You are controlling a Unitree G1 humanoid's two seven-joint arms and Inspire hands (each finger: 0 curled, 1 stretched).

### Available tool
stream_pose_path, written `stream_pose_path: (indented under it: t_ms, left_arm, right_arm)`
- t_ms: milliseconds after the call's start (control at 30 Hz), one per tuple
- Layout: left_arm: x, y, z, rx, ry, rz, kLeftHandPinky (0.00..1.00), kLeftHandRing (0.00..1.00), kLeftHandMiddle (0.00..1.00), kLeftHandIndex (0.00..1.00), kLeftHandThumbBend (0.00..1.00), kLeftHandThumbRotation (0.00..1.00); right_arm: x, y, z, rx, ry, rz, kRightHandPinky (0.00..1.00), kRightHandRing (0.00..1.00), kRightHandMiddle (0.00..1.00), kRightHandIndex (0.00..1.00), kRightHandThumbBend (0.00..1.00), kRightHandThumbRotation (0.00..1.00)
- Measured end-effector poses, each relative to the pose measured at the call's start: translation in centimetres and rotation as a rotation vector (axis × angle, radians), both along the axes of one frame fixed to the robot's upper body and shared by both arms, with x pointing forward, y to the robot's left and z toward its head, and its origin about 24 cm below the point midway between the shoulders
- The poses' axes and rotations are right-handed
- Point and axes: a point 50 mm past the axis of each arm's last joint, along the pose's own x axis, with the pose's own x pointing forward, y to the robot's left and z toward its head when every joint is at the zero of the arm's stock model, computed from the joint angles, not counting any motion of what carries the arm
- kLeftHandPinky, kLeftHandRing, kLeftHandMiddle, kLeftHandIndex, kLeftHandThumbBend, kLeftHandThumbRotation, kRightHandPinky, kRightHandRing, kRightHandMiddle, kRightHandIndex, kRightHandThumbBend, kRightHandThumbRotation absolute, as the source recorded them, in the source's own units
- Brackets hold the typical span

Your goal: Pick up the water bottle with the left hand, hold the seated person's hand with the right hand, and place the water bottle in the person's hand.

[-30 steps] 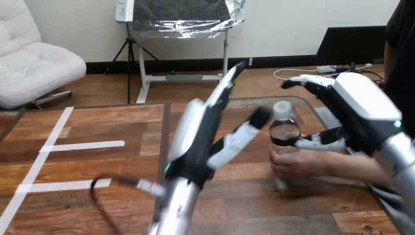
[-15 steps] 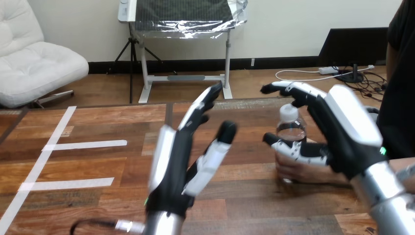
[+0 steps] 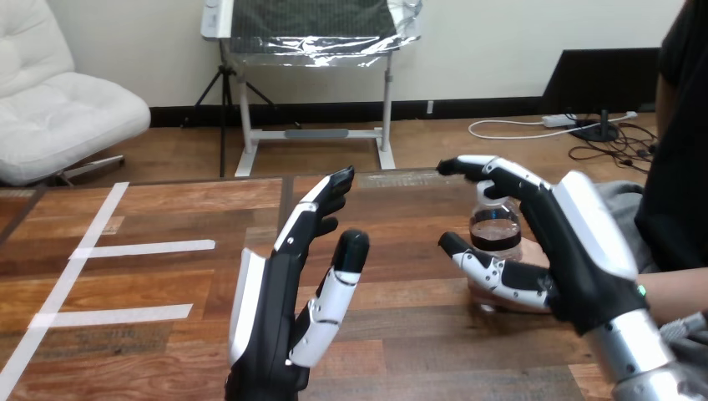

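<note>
The clear water bottle with a black band stands upright right of the table's middle. The person's hand grips its base, and their forearm reaches in from the right edge. My right hand hovers open just in front of the bottle. Its fingers stretch over the cap and its thumb crosses in front of the person's hand; I cannot tell whether they touch. My left hand is raised at the bottom centre, open with straight fingers, well left of the bottle and holding nothing.
White tape strips mark the left part of the wooden table. A dark seam runs down the tabletop behind my left hand. The person sits close at the right side.
My left hand has drawn back from the bottle towards me and to the left. My right hand has pulled back nearer, its thumb still in front of the person's hand. The bottle stays in the person's grip.
</note>
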Motion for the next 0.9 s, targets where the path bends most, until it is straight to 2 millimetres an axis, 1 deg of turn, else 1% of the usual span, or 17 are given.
stream_pose_path:
  t_ms: [233,467,700,900]
  left_arm:
    - [-0.6,0.2,-0.1,-0.012,-0.007,0.012,0.77,0.83,0.84,0.83,0.42,0.94]
    - [-1.0,0.4,-0.2,-0.028,-0.018,0.032,0.75,0.82,0.83,0.83,0.41,0.93]
    - [-1.4,0.7,-0.4,-0.037,-0.015,0.053,0.73,0.81,0.83,0.83,0.39,0.91]
    - [-1.7,0.9,-0.6,-0.04,-0.004,0.066,0.73,0.8,0.83,0.83,0.39,0.88]
  right_arm:
    - [-0.4,0.3,-0.4,0.051,0.014,0.01,0.75,0.81,0.82,0.77,0.29,0.01]
    - [-0.5,0.7,-0.6,0.094,0.027,0.019,0.76,0.82,0.83,0.77,0.28,0.02]
    - [-0.5,0.9,-0.9,0.147,0.044,0.026,0.75,0.81,0.83,0.77,0.27,0.02]
    - [-0.5,1.0,-1.2,0.152,0.058,0.034,0.73,0.8,0.82,0.77,0.26,0.0]
